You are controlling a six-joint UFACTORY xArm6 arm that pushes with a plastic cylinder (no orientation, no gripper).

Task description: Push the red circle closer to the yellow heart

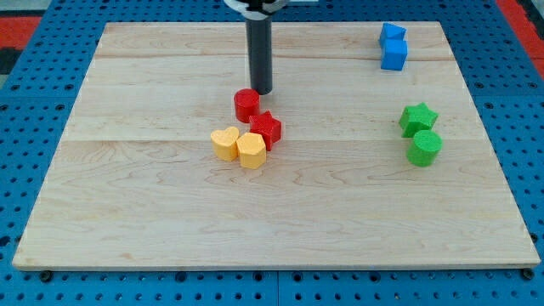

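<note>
1. Pushing of the red circle [246,104] toward the yellow heart [225,143] is judged to be the step in hand; the tip [262,92] is seen just at the circle's far-right edge, touching or nearly so. No jaws are fitted: the end effector is a plain rod, so nothing is gripped.
2. The red circle is located near the middle of the wooden board [127,212], at the far end of a tight cluster. The yellow heart lies nearer the camera and slightly left of it, a small gap between them.
3. A red star [266,128] is set just near-right of the circle, and a second yellow block [252,150], shape unclear, is pressed against the heart's right side.
4. A push directed near and slightly left is judged best, with the line of force kept through the circle's centre so that it is not spun off sideways.
5. The risk noted: a push angled too far right would drive the circle into the red star and disturb the cluster.
6. A short, slow stroke is advised, ended before the heart is shoved away
</note>
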